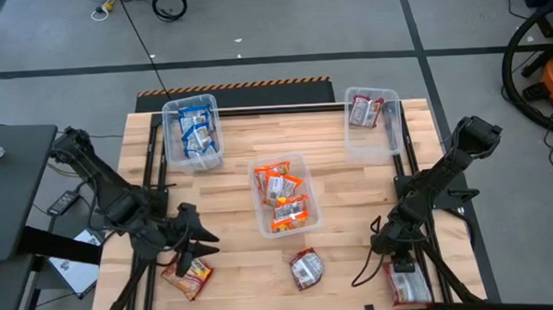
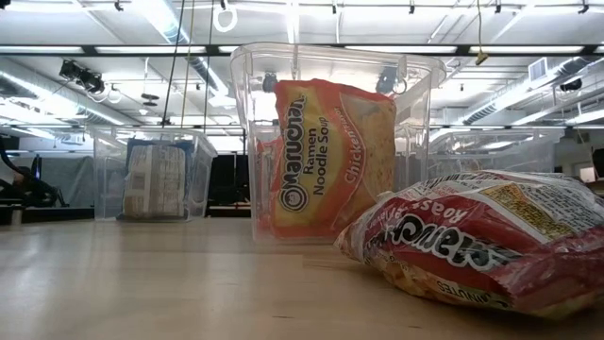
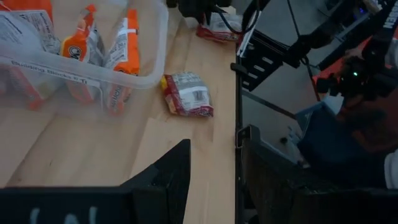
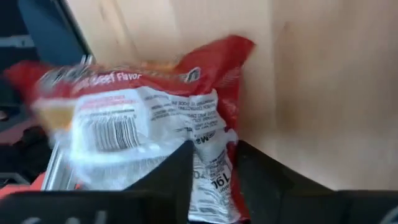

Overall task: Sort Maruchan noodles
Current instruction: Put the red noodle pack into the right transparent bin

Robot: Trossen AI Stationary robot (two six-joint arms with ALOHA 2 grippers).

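Maruchan noodle packets lie in clear bins: blue ones in the far left bin [image 1: 193, 131], orange ones in the middle bin [image 1: 283, 194], a red one in the far right bin [image 1: 369, 114]. One red packet [image 1: 307, 268] lies flat near the front edge. An orange-red packet [image 1: 188, 277] lies at the near left, with my left gripper [image 1: 203, 233] part open, high above the table. My right gripper [image 1: 390, 246] is low at the near right corner, closing on a red packet [image 4: 143, 118]. My right gripper has one edge of the red packet [image 4: 211, 177], by its white label, between its two fingers, not yet pinched. The fingers slant down at it from above. The packet lies label side up, part on the table's wood and part over the dark rail at the table's right edge.
Dark frame rails [image 1: 151, 160] run along the table's left and right sides. Bare wood lies between the middle bin and the right rail. In the low view the middle bin [image 2: 330, 142] and the loose red packet [image 2: 481, 241] fill the foreground.
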